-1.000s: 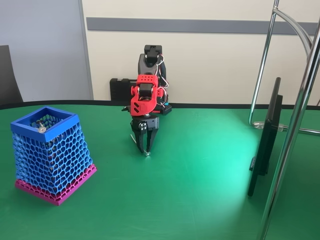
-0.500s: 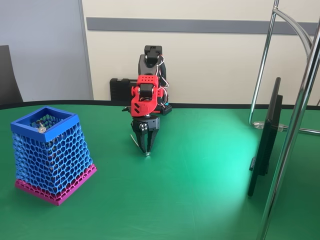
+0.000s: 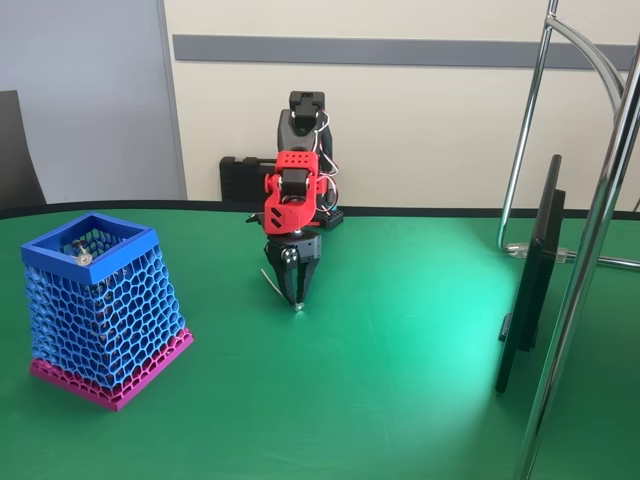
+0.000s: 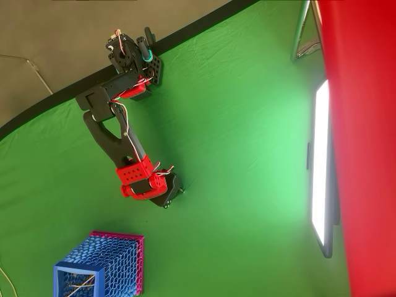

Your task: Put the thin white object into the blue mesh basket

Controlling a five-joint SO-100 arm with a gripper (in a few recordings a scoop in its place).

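I am at the pick-up step: my pincer (image 3: 297,300) points straight down with its tips at the green table (image 3: 400,380), in the middle of the scene, and the two fingers are drawn almost together. The thin white object (image 3: 270,283) shows in the fixed view as a slim pale stick that rises slanted to the left from the place where my fingertips meet, so I judge that I am clenched on its lower end, though the contact itself is too small to see with certainty. In the overhead view the stick shows beside my pincer (image 4: 168,199). The blue mesh basket (image 3: 95,300) stands well apart, to the left of me in the fixed view, upright on its magenta base, with its opening free at the top; some small things lie already inside it. The stick is not yet lifted and not yet moved, I think. The next move calls for a firm hold, then a lift high enough to pass above the blue rim, a swing towards the basket, and a release over the opening, because a stick held by one end can turn or slip
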